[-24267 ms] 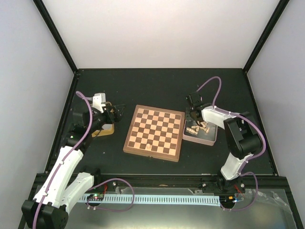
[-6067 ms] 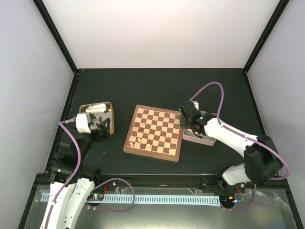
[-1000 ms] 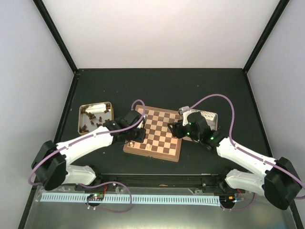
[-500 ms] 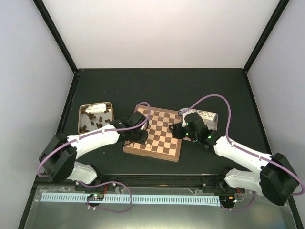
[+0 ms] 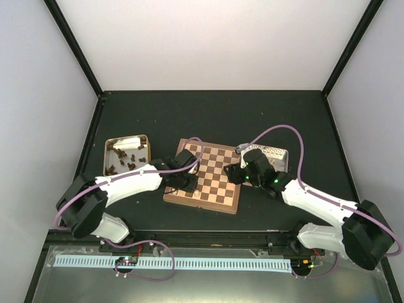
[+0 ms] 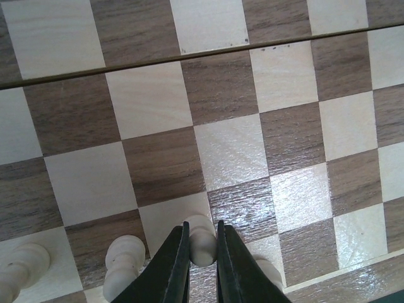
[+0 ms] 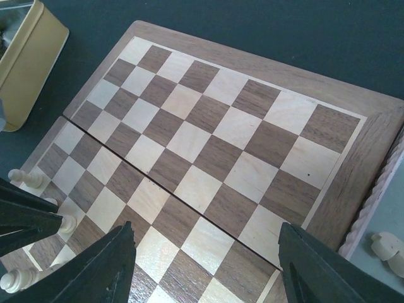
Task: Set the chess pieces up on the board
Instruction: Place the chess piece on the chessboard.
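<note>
The board (image 5: 214,169) lies between my two arms. My left gripper (image 6: 202,235) is shut on a pale beige chess piece (image 6: 199,222) just above the board's (image 6: 227,151) near-left corner squares. Pale pieces (image 6: 122,260) stand close on both sides of it. In the top view the left gripper (image 5: 187,183) is over the board's left near part. My right gripper (image 7: 205,252) hangs open and empty over the board's (image 7: 214,145) right side, and it shows as the right gripper (image 5: 235,173) from above. Pale pieces (image 7: 25,179) stand along the board's left edge in the right wrist view.
A gold tin (image 5: 126,154) with several dark brown pieces sits left of the board, and the same tin (image 7: 25,57) shows in the right wrist view. A pale tin (image 5: 276,155) lies right of the board, with a beige piece (image 7: 385,245) in it.
My left arm has slid a little further right over the board's near-left squares, still holding the pale piece. The right gripper has barely moved and stays open.
</note>
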Robot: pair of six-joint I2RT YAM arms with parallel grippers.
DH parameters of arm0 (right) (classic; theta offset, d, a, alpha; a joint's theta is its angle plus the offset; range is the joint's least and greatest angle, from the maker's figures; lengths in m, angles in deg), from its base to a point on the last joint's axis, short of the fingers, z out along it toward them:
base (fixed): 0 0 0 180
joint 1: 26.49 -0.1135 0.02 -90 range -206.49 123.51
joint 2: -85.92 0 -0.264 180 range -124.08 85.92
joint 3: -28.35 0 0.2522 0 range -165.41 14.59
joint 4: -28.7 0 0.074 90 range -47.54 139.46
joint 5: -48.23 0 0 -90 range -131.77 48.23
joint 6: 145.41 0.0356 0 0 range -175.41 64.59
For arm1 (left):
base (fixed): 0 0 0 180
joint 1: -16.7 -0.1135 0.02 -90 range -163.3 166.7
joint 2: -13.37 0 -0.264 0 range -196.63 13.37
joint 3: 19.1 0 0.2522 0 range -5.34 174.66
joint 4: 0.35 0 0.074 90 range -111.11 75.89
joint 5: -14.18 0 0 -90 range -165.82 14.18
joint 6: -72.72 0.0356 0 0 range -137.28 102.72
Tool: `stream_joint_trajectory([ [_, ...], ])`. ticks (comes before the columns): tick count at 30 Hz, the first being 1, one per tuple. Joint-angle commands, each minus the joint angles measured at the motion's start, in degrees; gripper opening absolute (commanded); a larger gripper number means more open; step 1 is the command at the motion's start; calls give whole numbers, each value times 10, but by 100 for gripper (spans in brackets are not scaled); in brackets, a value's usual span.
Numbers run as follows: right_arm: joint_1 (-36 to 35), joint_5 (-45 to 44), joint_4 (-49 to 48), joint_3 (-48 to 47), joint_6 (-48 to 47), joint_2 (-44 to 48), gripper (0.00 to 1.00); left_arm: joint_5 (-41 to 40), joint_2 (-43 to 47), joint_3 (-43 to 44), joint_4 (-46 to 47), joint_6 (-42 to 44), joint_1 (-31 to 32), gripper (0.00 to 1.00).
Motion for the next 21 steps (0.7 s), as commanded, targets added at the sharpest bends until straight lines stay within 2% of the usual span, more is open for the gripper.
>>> stream_joint_trajectory([
  [1, -1, -18, 1, -15, 4, -2, 63, -13, -9, 4, -1, 9, 4, 8],
  [5, 0, -18, 2, -15, 5, -2, 63, -16, -5, 7, -10, 11, 5, 10],
  [12, 0, -24, 8, -21, 11, 5, 63, -18, 12, 17, -27, 16, 5, 21],
  [21, 0, -73, 37, -34, 33, 30, 63, -18, 29, 40, -39, 20, 5, 25],
])
